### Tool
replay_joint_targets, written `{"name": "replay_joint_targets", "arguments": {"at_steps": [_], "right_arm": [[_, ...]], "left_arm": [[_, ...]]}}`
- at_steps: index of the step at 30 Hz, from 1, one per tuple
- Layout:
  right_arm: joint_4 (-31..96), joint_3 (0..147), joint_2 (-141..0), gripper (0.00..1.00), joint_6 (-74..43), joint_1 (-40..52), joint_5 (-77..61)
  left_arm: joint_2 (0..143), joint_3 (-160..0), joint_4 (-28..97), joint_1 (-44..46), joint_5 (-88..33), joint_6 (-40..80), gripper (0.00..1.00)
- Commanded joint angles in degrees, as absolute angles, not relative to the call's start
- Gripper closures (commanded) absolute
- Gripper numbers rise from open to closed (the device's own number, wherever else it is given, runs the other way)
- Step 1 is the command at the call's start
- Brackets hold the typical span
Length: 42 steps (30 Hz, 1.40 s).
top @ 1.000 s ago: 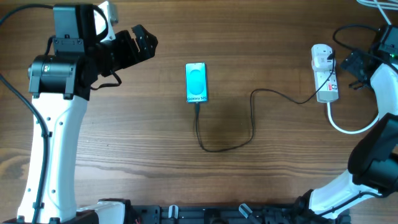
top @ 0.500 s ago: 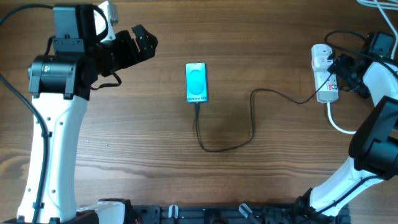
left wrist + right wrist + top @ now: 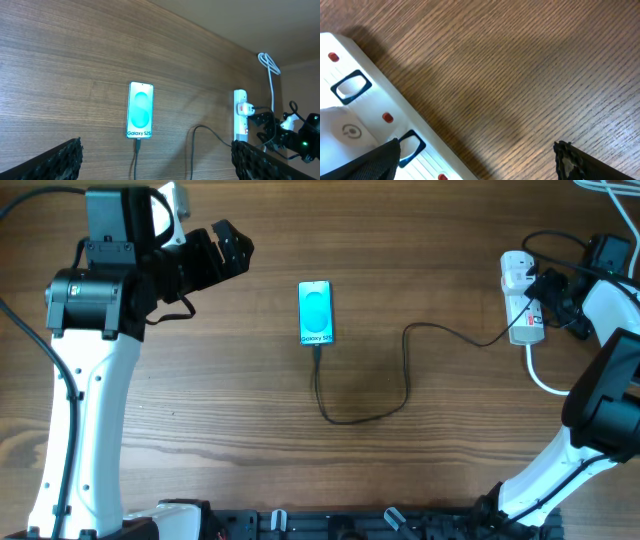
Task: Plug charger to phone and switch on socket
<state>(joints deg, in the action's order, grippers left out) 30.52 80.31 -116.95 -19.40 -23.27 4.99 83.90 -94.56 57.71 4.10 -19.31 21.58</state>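
Observation:
The phone [image 3: 315,311], cyan screen up, lies mid-table; it also shows in the left wrist view [image 3: 140,109]. The charger [image 3: 404,370], a thin black cable, has its tip at the phone's lower edge, loops on the table and runs to a white plug on the socket [image 3: 520,315]. My right gripper [image 3: 553,288] is open, its left finger over the socket [image 3: 355,117] by a blue-framed switch [image 3: 351,84], its right finger over bare wood. My left gripper [image 3: 228,244] is open and empty, raised far left of the phone.
A thick white cord [image 3: 545,380] curves from the socket's near end toward the right arm. Another white cord [image 3: 270,62] lies beyond the socket. Red indicator marks [image 3: 387,117] dot the socket. The robot base rail [image 3: 330,523] runs along the front edge.
My right gripper has moved left from beside the socket to over its right edge, with little motion in the last half second. The left arm, phone and charger have not moved.

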Motion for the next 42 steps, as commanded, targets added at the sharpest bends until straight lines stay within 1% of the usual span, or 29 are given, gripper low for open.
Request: {"name": "replay_joint_targets", "arguments": {"at_steps": [1,7,11,15,18,42], "right_arm": [[30.72,80.97,-118.87,0.01,-19.75,-23.62,5.89],[30.44,80.97,-118.87,0.00,-19.64,-23.99,6.13],[30.46,80.97,-118.87,0.00,-19.46,-23.97,3.01],[30.70,80.97,-118.87,0.00,-19.44,-23.97,2.83],[30.81,80.97,-118.87,0.00,-16.56,-23.97,-0.54],[32.21,80.97,-118.89,0.01,-15.05,-23.97,-1.61]], "left_arm": [[84.16,-94.50,57.74,3.84,-18.74,21.47,0.00],[84.16,-94.50,57.74,3.84,-18.76,21.47,0.00],[84.16,-94.50,57.74,3.86,-18.74,21.47,0.00],[84.18,-94.50,57.74,3.84,-18.76,21.47,0.00],[84.16,-94.50,57.74,3.84,-18.74,21.47,0.00],[84.16,-94.50,57.74,3.84,-18.76,21.47,0.00]]}}
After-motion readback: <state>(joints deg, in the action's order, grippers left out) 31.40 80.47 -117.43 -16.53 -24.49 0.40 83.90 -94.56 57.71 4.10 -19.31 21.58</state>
